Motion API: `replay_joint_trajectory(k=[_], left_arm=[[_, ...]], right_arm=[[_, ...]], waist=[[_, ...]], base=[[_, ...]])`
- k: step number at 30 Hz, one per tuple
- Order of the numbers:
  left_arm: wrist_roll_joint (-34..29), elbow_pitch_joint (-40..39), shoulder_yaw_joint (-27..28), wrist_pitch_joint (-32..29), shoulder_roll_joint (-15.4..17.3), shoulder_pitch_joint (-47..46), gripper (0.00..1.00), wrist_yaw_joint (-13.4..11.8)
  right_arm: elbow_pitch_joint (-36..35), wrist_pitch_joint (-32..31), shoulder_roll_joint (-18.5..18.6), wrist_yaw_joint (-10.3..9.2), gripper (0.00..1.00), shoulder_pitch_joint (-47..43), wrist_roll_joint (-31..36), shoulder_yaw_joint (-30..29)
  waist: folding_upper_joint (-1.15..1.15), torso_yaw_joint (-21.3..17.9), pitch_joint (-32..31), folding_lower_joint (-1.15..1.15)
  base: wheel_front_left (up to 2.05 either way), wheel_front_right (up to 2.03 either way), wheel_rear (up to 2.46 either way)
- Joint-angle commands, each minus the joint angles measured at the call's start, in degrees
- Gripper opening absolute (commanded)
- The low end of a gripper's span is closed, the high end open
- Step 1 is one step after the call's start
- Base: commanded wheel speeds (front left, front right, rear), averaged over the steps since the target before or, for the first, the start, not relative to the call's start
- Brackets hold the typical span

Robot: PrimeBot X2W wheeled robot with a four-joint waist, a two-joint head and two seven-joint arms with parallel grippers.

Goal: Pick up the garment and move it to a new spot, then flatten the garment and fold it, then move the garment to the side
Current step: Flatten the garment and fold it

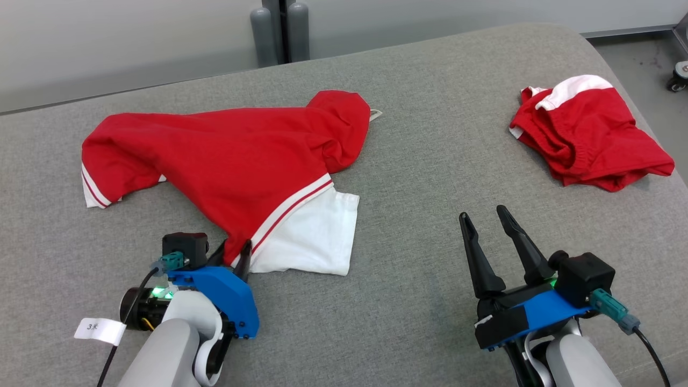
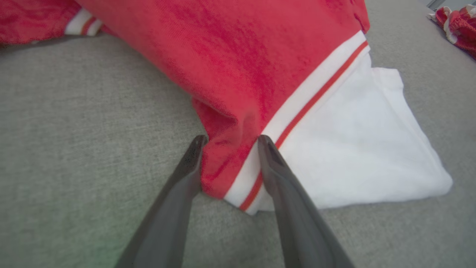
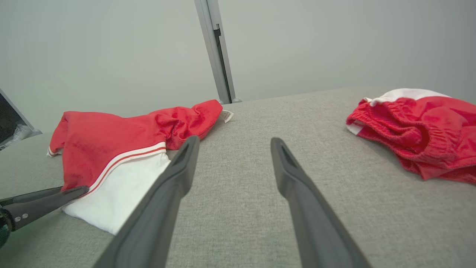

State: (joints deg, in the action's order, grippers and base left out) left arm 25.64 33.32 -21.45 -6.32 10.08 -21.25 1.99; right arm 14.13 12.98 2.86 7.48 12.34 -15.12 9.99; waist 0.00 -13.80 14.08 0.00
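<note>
The garment [image 1: 226, 156] is red with a white panel and red-white striped trim, and it lies crumpled on the left half of the grey cloth table [image 1: 419, 161]. My left gripper [image 1: 234, 250] sits at its near corner. In the left wrist view the gripper [image 2: 230, 139] stands open, with its two fingers on either side of the garment's [image 2: 241, 56] red corner and striped hem. My right gripper [image 1: 482, 212] hovers open over bare table at the lower right, holding nothing. The right wrist view looks along the open right gripper [image 3: 234, 139] to the garment [image 3: 108, 145] at the left.
A second red and white garment [image 1: 588, 134] lies bunched near the table's right edge, also seen as a red heap [image 3: 416, 126] in the right wrist view. Grey posts [image 1: 279, 32] stand behind the table's far edge. A caster wheel [image 1: 678, 75] sits on the floor at far right.
</note>
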Motion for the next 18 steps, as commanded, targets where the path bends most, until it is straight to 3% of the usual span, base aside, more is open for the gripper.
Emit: replay_joint_trajectory(k=[1,5,10,18], left_arm=[[0.7,0.5,-0.2,-0.9,0.0,1.4,0.00,0.3],[2.6,-4.1,1.6,-0.3,1.3,3.9,0.00,0.2],[4.3,-17.5,2.6,-0.6,3.4,10.1,0.00,0.0],[9.7,-39.8,2.5,-8.2,4.6,20.0,0.00,-1.7]], right_arm=[[0.3,0.4,0.1,0.03,1.00,-0.7,0.0,-0.4],[0.6,0.7,0.1,0.03,1.00,-1.1,0.4,-1.2],[0.3,0.4,0.1,0.03,1.00,-2.3,1.2,-2.5],[-1.0,-0.6,0.1,0.03,1.00,-2.5,1.9,-3.0]], waist=[[0.00,-0.1,-0.2,0.00],[0.00,0.4,-1.0,0.00],[0.00,2.9,-2.1,0.00],[0.00,7.2,-2.9,0.00]], base=[[0.00,0.00,0.00],[0.00,0.00,0.00],[0.00,0.00,0.00],[0.00,0.00,0.00]])
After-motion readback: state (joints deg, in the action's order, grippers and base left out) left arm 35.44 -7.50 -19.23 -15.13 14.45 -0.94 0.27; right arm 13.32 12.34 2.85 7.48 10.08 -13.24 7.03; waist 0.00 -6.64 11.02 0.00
